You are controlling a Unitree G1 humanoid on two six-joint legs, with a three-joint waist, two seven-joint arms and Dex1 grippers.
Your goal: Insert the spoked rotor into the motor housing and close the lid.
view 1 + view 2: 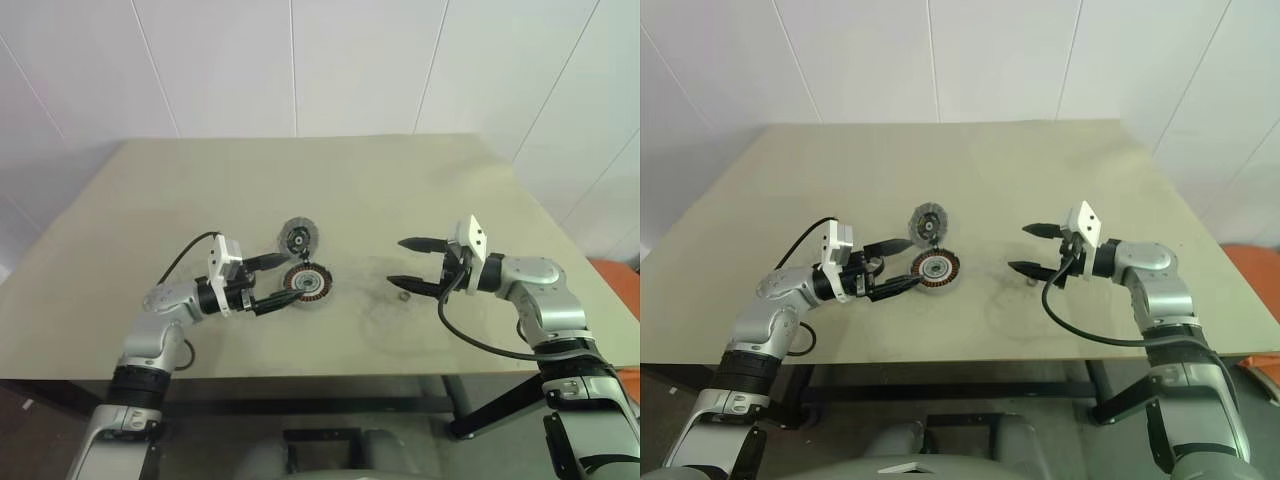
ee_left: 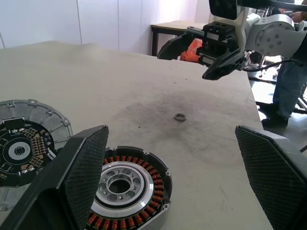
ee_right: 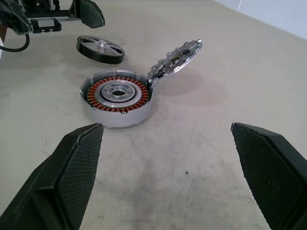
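White panelled walls back a beige table seen from above. Left of centre lies the motor housing, a round silvery case with its ring of copper windings exposed. Its hinged lid stands tilted open on the far side, circuit board showing. The spoked rotor, a black ring with pale spokes, lies flat on the table just left of the housing and apart from it, close to the left gripper. That claw is spread wide and holds nothing. The right gripper, well to the right, is equally wide and empty. A small metal ring lies below it. By this view no step is complete: grasping the rotor, seating it and closing the lid all remain.
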